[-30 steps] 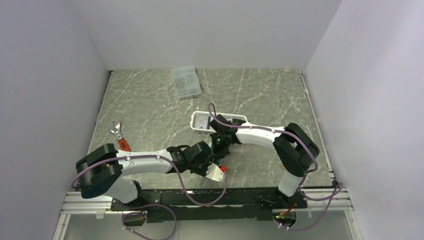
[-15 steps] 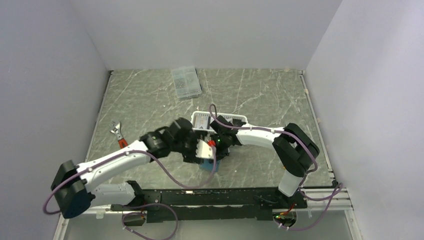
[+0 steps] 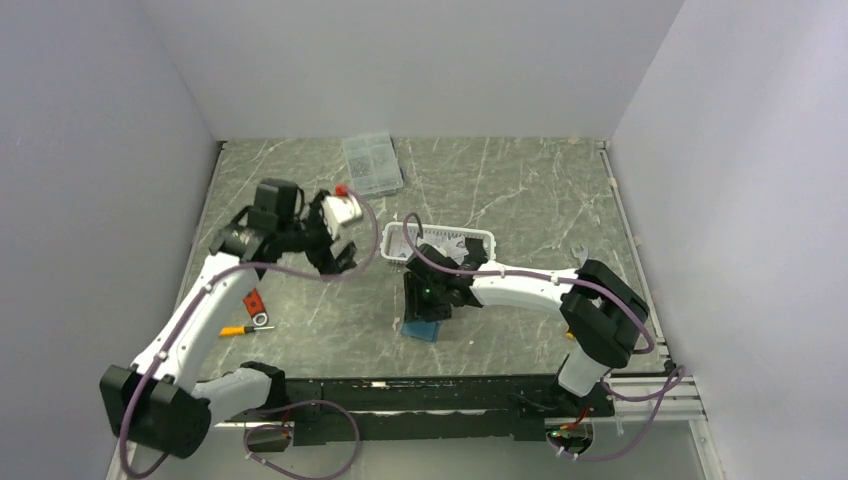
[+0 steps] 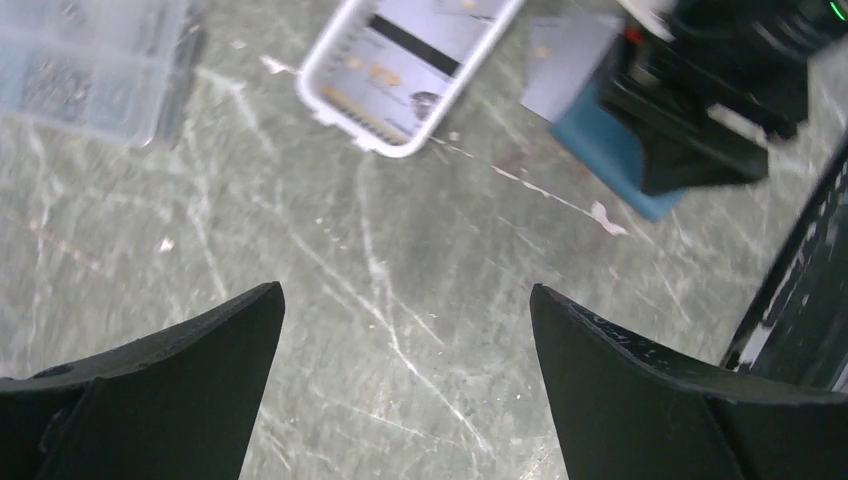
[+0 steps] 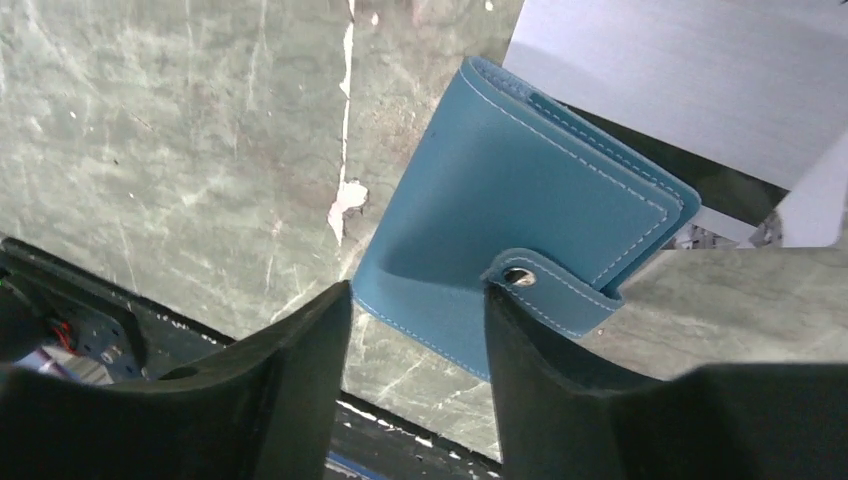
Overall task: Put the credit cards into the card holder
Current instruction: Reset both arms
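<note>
Card holder [image 5: 520, 230] is laid shut on counter [image 3: 300, 200] nr front edge, grey card [image 5: 680, 70] at its far edge. R jaws are opening and moving off card holder, having just let it go. L jaws are raised well apart, spread, nothing held.

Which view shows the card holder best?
Right wrist: the card holder is large in frame, folded, snap tab and stitching clear. Top external shows only a small teal patch partly under the right arm. Left wrist catches one blue corner; the right arm hides the rest.
</note>
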`<move>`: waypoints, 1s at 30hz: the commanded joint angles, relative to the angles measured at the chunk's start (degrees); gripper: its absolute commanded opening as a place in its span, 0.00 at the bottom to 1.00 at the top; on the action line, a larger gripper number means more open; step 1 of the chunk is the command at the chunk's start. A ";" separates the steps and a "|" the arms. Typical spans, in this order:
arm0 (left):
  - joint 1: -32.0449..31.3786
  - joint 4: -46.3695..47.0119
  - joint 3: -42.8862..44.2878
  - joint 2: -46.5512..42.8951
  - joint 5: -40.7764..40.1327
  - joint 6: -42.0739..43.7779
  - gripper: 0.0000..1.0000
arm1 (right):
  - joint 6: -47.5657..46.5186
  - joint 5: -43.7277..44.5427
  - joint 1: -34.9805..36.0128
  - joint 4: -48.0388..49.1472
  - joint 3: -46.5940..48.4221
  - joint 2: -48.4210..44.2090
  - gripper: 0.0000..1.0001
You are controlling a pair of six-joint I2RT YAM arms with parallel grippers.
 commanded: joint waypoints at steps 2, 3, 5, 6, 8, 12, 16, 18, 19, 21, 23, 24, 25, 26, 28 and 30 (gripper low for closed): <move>8.21 -5.32 12.24 7.51 3.26 -10.42 0.99 | -3.41 9.79 2.46 -7.04 8.76 -0.96 0.64; 9.25 -5.99 13.67 8.78 2.72 -11.80 0.99 | -3.64 10.10 2.93 -8.41 10.51 -1.53 0.67; 10.61 -7.60 16.23 10.74 1.59 -14.09 0.99 | -4.20 10.46 3.68 -10.40 14.80 -2.92 0.71; 10.93 -8.13 17.17 11.25 1.34 -14.97 0.99 | -4.67 10.37 4.02 -10.86 16.85 -3.50 0.74; 11.04 -8.01 18.51 11.88 -0.12 -17.08 0.99 | -6.15 9.25 4.76 -12.01 21.95 -3.86 0.97; 11.12 -7.33 20.07 12.70 -2.03 -19.98 0.99 | -11.26 8.82 4.94 -16.60 36.55 -2.08 1.00; 11.43 -6.04 20.23 13.05 -3.81 -21.73 0.99 | -17.17 9.98 0.66 -20.48 45.53 -1.53 1.00; 12.06 -3.75 18.93 12.60 -5.14 -23.76 0.99 | -19.32 10.75 -3.42 -21.77 46.67 -2.63 1.00; 12.58 -2.93 18.30 12.45 -5.17 -24.02 0.99 | -20.36 10.88 -5.91 -20.99 45.67 -4.00 1.00; 14.23 -0.76 16.29 11.95 -5.01 -23.77 0.99 | -21.48 9.83 -13.74 -17.69 40.35 -8.50 1.00; 15.51 2.43 13.15 11.51 -5.54 -23.67 0.99 | -22.29 7.73 -21.41 -13.32 31.94 -12.48 1.00; 16.01 4.45 11.41 11.37 -6.75 -23.66 0.99 | -22.35 6.40 -25.58 -11.58 28.67 -13.97 1.00; 16.62 6.47 9.48 11.41 -7.24 -23.54 0.99 | -22.96 6.21 -29.17 -9.58 25.05 -15.27 1.00; 17.48 8.35 7.72 11.76 -7.04 -23.40 0.99 | -23.96 8.04 -32.36 -7.20 21.12 -16.71 1.00; 19.98 11.82 4.59 12.99 -4.70 -23.22 0.99 | -28.20 14.66 -35.94 2.12 10.90 -20.42 1.00; 22.47 16.73 1.38 14.37 -3.55 -24.41 0.99 | -33.70 22.37 -38.07 15.61 -0.66 -24.40 1.00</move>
